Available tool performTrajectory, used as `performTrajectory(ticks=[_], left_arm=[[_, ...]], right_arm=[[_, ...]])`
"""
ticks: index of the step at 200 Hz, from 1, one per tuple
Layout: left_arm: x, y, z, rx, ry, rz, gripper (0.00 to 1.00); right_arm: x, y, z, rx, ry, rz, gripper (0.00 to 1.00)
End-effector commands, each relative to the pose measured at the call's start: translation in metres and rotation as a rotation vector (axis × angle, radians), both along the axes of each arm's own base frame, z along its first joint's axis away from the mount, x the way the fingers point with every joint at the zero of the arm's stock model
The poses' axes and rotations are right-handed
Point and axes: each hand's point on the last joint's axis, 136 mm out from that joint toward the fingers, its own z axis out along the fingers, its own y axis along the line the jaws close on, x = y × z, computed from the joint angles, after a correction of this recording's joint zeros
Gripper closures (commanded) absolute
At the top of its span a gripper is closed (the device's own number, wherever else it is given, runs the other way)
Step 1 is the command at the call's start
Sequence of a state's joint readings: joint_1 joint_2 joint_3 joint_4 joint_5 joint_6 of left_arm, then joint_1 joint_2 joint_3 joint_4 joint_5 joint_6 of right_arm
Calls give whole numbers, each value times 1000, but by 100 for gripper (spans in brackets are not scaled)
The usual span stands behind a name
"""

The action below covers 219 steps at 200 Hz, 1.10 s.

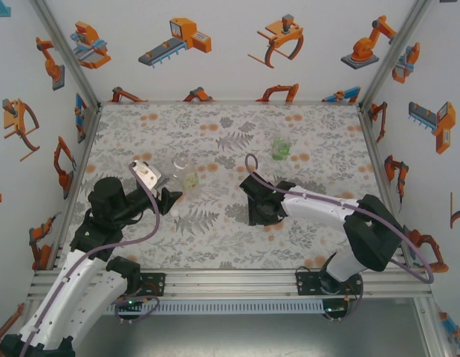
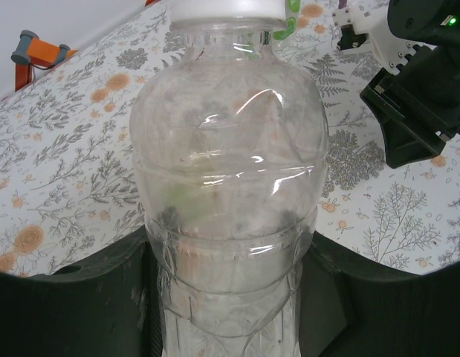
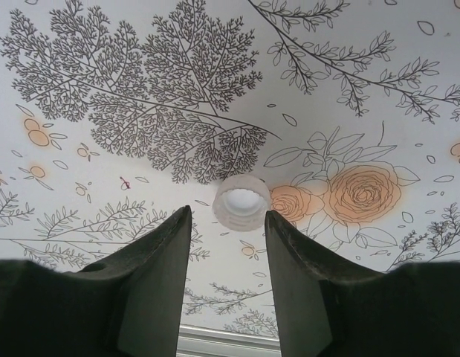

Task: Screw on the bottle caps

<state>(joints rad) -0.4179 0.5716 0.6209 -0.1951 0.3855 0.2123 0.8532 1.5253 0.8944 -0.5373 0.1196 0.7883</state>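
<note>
- The left claw (image 1: pixel 172 198) reaches right over the desk (image 1: pixel 215 245). It is clamped on the lower body of a transparent bottle (image 2: pixel 226 186), which has a white cap (image 2: pixel 226 7) sitting on its neck.
- The right claw (image 3: pixel 227 212) points down at mid-desk. Its jaws stand narrowly apart and hold nothing, and a loose cap (image 3: pixel 242 202) lies open side up just past its tips.
- A green bottle (image 1: pixel 280 146) stands well behind, near the far wall.
- The desk has a floral cover, and white walls (image 1: pixel 215 67) with orange robot prints fence three sides.
- Bare desk lies between the two claws and along the near edge.
</note>
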Motion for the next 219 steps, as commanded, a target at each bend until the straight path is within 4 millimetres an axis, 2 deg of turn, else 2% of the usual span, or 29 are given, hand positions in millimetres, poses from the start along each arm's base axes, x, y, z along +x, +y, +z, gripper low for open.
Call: performTrajectory(ticks=[1, 89, 182, 219], left_arm=[[-1, -1, 12, -17, -32, -10, 97], [1, -2, 10, -16, -24, -14, 97], [2, -2, 10, -19, -19, -16, 97], [1, -2, 9, -18, -18, -16, 97]], right_arm=[[4, 4, 8, 8, -9, 8, 57], [2, -4, -7, -45, 6, 6, 57], [-2, -1, -25, 2, 38, -18, 62], [2, 3, -21, 69, 35, -43, 75]])
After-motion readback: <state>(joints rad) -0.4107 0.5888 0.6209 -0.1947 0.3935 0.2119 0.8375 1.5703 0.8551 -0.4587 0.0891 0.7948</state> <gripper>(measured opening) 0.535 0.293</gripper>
